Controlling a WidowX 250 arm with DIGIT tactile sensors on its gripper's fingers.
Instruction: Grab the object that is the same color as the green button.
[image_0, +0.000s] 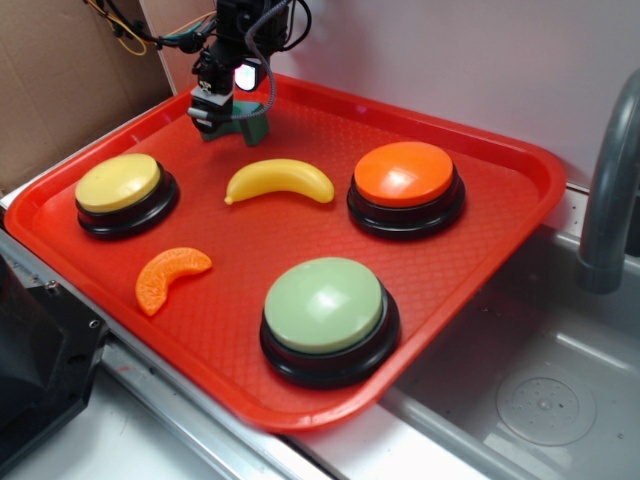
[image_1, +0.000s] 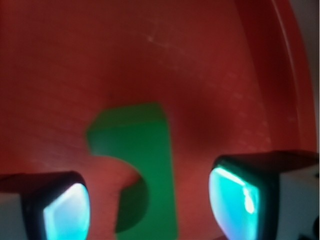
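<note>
The dark green arch block (image_0: 246, 128) lies on the red tray (image_0: 300, 215) at its far left corner. My gripper (image_0: 215, 112) hangs right over it, low, partly hiding it. In the wrist view the block (image_1: 150, 150) lies between my two fingers, notch toward the left finger (image_1: 65, 210). The right finger (image_1: 235, 200) stands apart from it, with red tray showing in the gaps. The gripper (image_1: 150, 210) is open and holds nothing. The pale green button (image_0: 325, 305) sits at the tray's front right.
A yellow button (image_0: 120, 185) sits at the left, an orange button (image_0: 405, 175) at the right. A yellow banana (image_0: 280, 180) lies mid-tray and an orange slice (image_0: 170, 275) near the front. The tray's raised rim (image_1: 295, 75) runs close beside the block. A grey pipe (image_0: 610, 190) stands at right.
</note>
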